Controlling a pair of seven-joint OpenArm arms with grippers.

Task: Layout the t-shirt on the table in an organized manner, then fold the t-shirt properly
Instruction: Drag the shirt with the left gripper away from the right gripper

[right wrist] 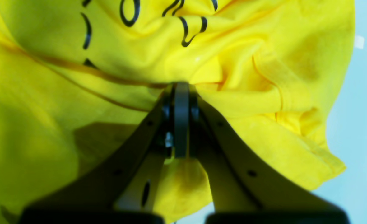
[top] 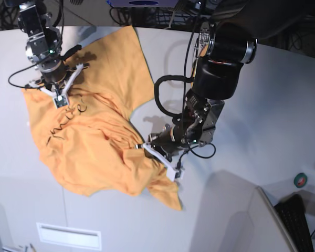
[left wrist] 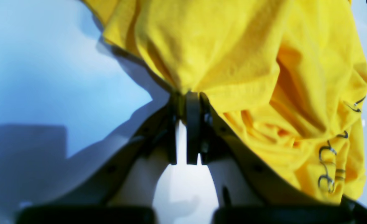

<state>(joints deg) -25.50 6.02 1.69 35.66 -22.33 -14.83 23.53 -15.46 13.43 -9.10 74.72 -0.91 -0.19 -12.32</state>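
The orange t-shirt (top: pixel 94 152) lies crumpled on the white table (top: pixel 262 110), one sleeve pointing to the far edge and black lettering (top: pixel 63 123) facing up. My left gripper (top: pixel 140 147) is at the shirt's right edge, shut on a bunched fold of cloth; the left wrist view shows its tips (left wrist: pixel 188 96) pinching the yellow-looking fabric (left wrist: pixel 233 56). My right gripper (top: pixel 58 100) is at the shirt's far left corner. Its closed tips (right wrist: pixel 180 87) clamp a fold of the shirt (right wrist: pixel 62 130) close to the lettering (right wrist: pixel 189 31).
A green tape roll (top: pixel 300 180) lies at the table's right edge. A dark keyboard-like object (top: pixel 299 223) sits below it at the lower right. Cables (top: pixel 163 16) run along the far side behind the arms.
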